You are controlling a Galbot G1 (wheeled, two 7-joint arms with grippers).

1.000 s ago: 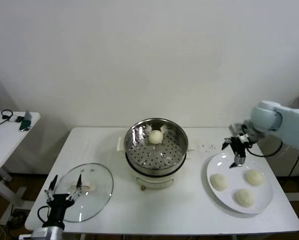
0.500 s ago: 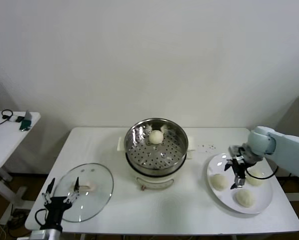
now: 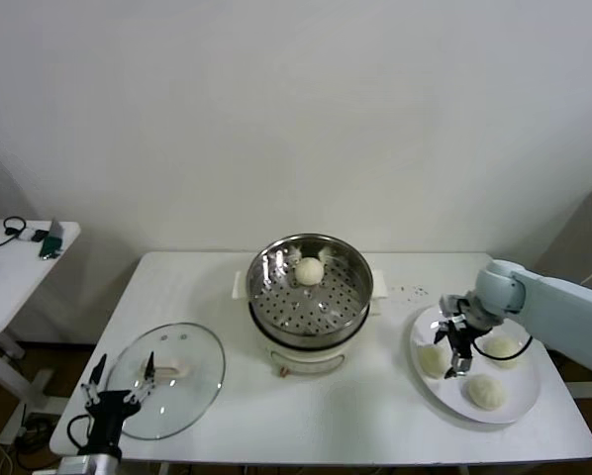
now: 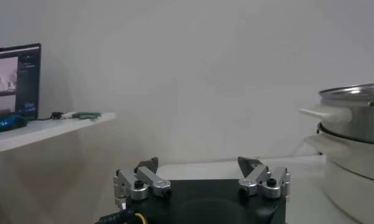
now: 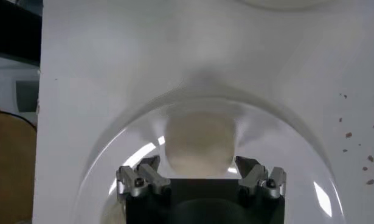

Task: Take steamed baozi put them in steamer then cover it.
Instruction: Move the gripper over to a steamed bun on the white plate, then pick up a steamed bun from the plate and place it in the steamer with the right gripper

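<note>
- Four steamed baozi are showing: one (image 3: 309, 270) is sitting in the steamer (image 3: 355, 297) at frame centre, three on the white plate (image 3: 522, 401) at lower right.
- Right gripper (image 3: 455, 348) is hovering with fingers spread wide around the plate's leftmost bun (image 5: 199, 143), gripping nothing.
- Left gripper (image 3: 118, 384) is idling wide open, empty, beside the cover (image 3: 192, 381) at lower left.
- No legible writing is showing.

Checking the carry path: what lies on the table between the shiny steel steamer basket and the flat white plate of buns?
In the head view, only bare white tabletop separates the steamer from the plate, with dark specks just behind.
</note>
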